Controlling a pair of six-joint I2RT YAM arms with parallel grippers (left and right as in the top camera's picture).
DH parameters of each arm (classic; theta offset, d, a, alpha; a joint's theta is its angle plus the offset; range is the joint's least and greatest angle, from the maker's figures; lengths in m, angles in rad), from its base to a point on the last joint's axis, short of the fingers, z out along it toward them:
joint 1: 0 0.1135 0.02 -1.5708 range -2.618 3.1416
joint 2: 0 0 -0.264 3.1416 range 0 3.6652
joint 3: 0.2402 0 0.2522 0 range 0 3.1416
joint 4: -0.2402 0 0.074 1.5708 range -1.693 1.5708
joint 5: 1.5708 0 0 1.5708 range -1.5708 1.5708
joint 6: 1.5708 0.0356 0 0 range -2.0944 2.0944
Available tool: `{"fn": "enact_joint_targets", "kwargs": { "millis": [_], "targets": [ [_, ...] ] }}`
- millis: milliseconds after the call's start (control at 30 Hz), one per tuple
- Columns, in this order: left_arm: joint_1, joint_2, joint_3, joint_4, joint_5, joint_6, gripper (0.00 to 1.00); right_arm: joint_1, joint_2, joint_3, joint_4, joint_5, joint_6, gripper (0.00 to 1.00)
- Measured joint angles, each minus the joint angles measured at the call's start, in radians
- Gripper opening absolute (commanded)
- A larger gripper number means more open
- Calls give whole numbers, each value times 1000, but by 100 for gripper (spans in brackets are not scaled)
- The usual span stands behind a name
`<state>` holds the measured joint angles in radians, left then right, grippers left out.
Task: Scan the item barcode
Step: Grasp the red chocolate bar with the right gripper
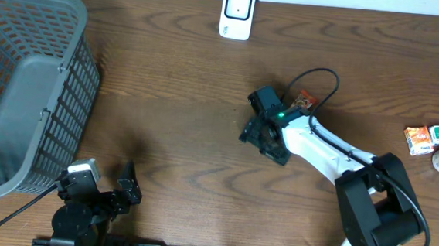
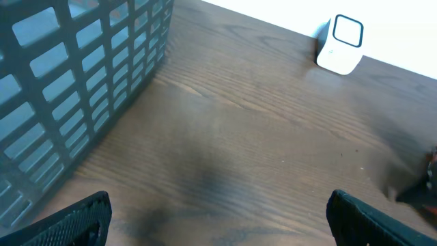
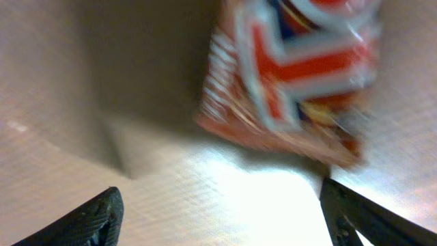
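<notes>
while both gaped wide, the packet lay just ahead of the right gripper, well apart from the left gripper.

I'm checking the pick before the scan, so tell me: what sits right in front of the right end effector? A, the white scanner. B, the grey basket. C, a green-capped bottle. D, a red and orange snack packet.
D: the right wrist view shows the snack packet just ahead of the open right end effector, not yet between its fingers.
</notes>
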<state>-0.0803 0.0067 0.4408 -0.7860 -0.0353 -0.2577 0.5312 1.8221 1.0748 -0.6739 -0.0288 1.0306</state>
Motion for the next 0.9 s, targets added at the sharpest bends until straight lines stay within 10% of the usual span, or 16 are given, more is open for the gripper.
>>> {"fn": "enact_joint_targets", "kwargs": {
  "millis": [300,900],
  "targets": [
    [0,0,0,0,0,0,98,-102,-171,-43,-64,-21,-114,99],
    [0,0,0,0,0,0,98,-209,-242,-422,588,-195,-114,86]
  ]
}}
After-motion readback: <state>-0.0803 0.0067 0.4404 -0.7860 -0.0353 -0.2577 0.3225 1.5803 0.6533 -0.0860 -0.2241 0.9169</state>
